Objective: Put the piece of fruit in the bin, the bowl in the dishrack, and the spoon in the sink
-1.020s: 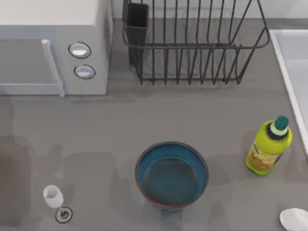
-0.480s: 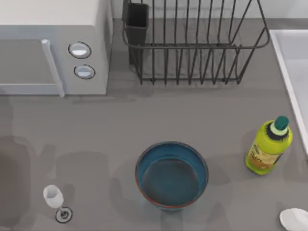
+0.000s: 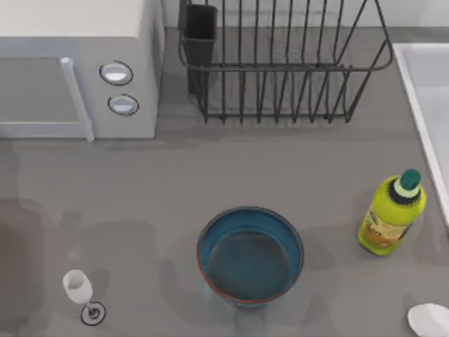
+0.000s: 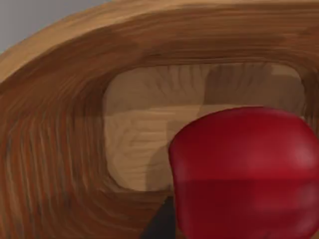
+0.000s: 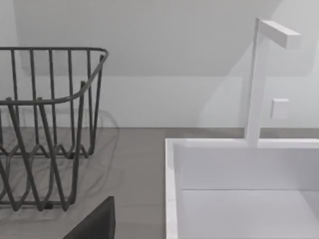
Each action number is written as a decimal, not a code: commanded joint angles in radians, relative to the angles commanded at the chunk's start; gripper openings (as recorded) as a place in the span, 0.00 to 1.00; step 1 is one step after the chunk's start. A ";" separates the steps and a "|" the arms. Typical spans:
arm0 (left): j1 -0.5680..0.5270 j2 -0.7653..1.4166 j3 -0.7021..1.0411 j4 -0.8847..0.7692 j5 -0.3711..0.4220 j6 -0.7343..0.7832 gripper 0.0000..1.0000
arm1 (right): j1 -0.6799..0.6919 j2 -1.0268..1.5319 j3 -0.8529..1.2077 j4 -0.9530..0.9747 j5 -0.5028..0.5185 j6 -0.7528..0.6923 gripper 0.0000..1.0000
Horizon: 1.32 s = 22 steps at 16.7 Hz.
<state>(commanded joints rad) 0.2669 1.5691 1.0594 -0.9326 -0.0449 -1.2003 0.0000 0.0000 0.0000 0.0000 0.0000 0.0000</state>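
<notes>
**Fruit over the bin, bowl and spoon on the counter**

The piece of fruit (image 4: 244, 174), glossy red and rounded, sits right in front of the left wrist camera, above the hollow of a wooden bin (image 4: 75, 124). The bowl (image 3: 250, 255), dark blue inside with a reddish-brown rim, stands upright near the front of the table. The black wire dishrack (image 3: 280, 63) stands behind it, and the pale sink (image 5: 239, 194) lies just beside the rack. The white spoon (image 3: 429, 320) lies at the front right corner.

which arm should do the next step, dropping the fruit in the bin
Left. Its wrist view shows the red fruit right above the wooden bin. The right wrist view faces the sink and dishrack.
</notes>
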 joint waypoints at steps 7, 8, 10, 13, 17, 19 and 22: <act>0.000 0.000 0.000 0.000 0.000 0.000 1.00 | 0.000 0.000 0.000 0.000 0.000 0.000 1.00; 0.000 0.000 0.000 0.000 0.000 0.000 1.00 | 0.000 0.000 0.000 0.000 0.000 0.000 1.00; 0.000 0.000 0.000 0.000 0.000 0.000 1.00 | 0.000 0.000 0.000 0.000 0.000 0.000 1.00; -0.004 -0.010 -0.008 0.008 0.001 0.009 1.00 | 0.000 0.000 0.000 0.000 0.000 0.000 1.00; -0.032 -0.142 -0.101 0.104 0.011 0.121 1.00 | 0.000 0.000 0.000 0.000 0.000 0.000 1.00; -0.053 -0.268 -0.184 0.179 0.016 0.216 1.00 | 0.000 0.000 0.000 0.000 0.000 0.000 1.00; -0.092 -0.528 -0.349 0.311 0.019 0.401 1.00 | 0.000 0.000 0.000 0.000 0.000 0.000 1.00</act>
<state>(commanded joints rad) 0.1748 1.0413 0.7102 -0.6213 -0.0260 -0.7997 0.0000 0.0000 0.0000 0.0000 0.0000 0.0000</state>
